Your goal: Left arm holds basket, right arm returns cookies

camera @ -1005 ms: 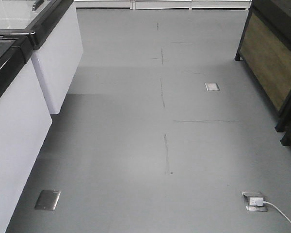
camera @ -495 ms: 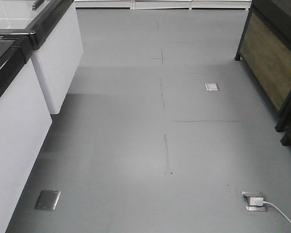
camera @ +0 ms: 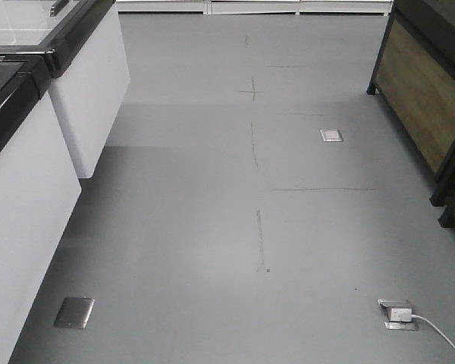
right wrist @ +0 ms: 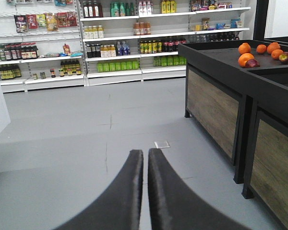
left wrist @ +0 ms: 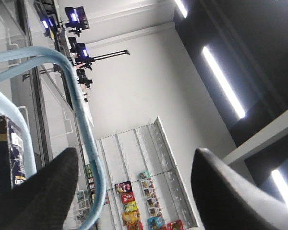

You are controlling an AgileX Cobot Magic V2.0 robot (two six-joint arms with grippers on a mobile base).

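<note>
Two grippers, two postures: the right gripper (right wrist: 145,153) has its jaws pressed together on nothing, pointing across grey floor toward drink shelves (right wrist: 115,48). The left gripper (left wrist: 135,158) is spread wide, a light blue basket handle (left wrist: 81,120) running just beside one finger. The navy cookies box (left wrist: 4,158) shows at the left edge.

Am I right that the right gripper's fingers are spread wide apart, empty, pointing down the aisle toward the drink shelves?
Not quite. The right wrist view shows the right gripper shut, its fingers almost touching with only a thin slit between them. The rest holds: it is empty and points down the aisle toward the drink shelves.
</note>
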